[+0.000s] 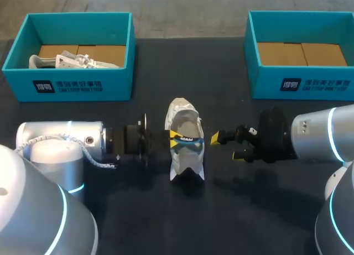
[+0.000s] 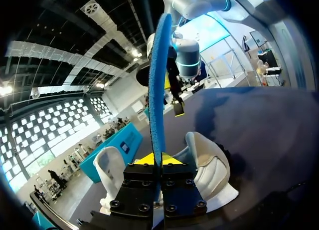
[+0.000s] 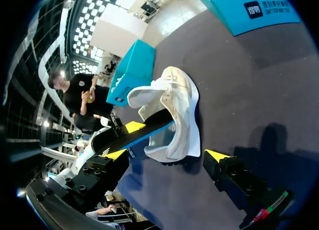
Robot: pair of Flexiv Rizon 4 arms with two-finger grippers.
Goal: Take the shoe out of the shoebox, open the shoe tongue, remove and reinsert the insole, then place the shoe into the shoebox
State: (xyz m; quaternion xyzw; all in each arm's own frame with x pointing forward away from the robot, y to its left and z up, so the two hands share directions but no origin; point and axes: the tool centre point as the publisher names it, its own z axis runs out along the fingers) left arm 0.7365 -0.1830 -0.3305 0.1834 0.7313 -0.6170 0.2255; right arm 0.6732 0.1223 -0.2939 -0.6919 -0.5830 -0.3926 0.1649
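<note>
A white shoe [image 1: 184, 150] lies in the middle of the dark table, its opening turned up. My left gripper [image 1: 175, 136] is at the shoe's left side, shut on a blue insole [image 1: 192, 140] that lies across the opening. In the left wrist view the insole [image 2: 158, 85] stands edge-on between the shut yellow tips of the left gripper [image 2: 159, 160], over the shoe [image 2: 212, 165]. My right gripper [image 1: 227, 146] is open just right of the shoe. In the right wrist view the right gripper [image 3: 166, 155] is spread wide before the shoe [image 3: 177, 110], and the insole [image 3: 155, 127] reaches into its opening.
A teal shoebox [image 1: 72, 86] at the back left holds another white shoe [image 1: 66, 60]. A second teal shoebox [image 1: 301, 81] at the back right shows only its cardboard floor. Dark tabletop [image 1: 232, 211] lies in front of the shoe.
</note>
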